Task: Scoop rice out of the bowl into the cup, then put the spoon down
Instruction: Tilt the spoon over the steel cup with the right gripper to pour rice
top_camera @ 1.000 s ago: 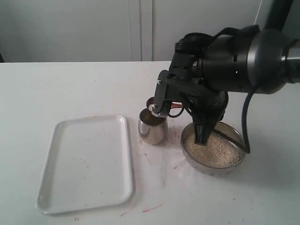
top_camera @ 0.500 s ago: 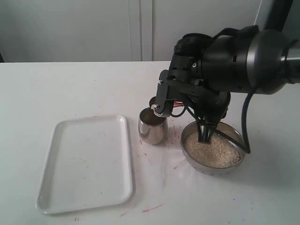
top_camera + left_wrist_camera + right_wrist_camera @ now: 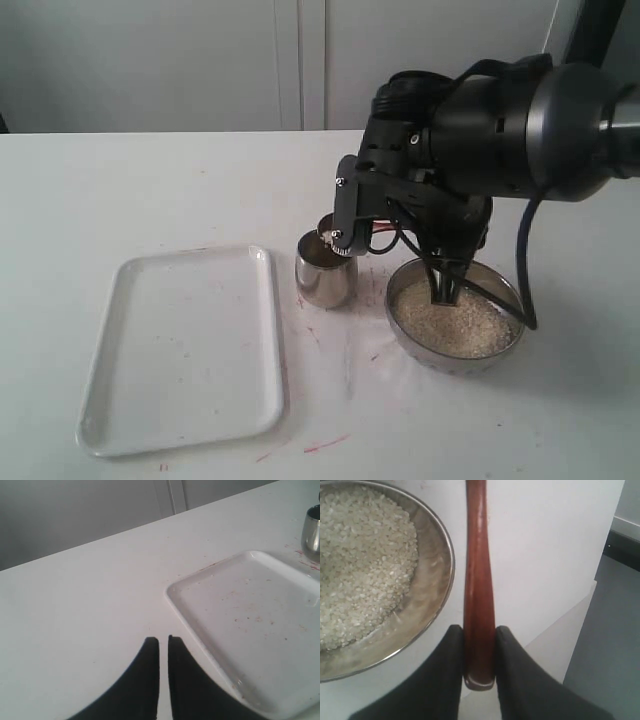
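My right gripper is shut on the end of the reddish-brown spoon. The handle runs out past the fingertips, alongside the rim of the steel bowl. The bowl holds a bed of beige rice, seen close up as rice in the right wrist view. In the exterior view the black arm hangs over the bowl and hides the fingers. The spoon's dark head shows just above the rim of the steel cup, which stands left of the bowl. My left gripper is slightly open and empty, over bare table.
A white rectangular tray lies left of the cup, and its tray corner sits beside the left fingers. The cup shows at the edge of the left wrist view. A table edge and grey floor lie beyond the spoon.
The right arm has shifted slightly: its black pointed part over the bowl moved a little up and right. Cup, bowl and tray stayed still.
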`<state>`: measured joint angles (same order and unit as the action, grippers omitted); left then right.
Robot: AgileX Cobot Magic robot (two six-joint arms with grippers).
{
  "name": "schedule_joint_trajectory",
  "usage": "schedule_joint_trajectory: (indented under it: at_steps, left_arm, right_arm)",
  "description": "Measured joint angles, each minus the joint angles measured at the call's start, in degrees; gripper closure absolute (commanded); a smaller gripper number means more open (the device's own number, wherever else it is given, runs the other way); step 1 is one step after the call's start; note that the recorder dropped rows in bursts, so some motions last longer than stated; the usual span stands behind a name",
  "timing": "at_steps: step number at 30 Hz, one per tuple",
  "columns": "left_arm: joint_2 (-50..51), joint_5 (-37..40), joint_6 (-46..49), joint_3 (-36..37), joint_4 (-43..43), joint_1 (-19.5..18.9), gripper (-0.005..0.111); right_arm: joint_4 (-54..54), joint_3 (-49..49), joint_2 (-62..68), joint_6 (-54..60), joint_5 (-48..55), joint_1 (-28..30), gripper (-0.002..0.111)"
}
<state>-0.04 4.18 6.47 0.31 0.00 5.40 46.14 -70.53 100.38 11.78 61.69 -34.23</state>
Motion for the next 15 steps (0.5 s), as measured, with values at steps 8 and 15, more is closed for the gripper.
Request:
schedule_joint_trajectory:
  at_steps: [8,15]
  left_arm:
    - [0.0,0.0,0.0,0.0,0.0,0.0,0.092]
    - [0.0,0.0,0.0,0.0,0.0,0.0,0.092]
  right_arm:
    - [2.1,0.0,0.0,1.0,0.6,0.0,0.108]
    - [5.7,0.0,0.0,1.4,0.8,0.0,0.108]
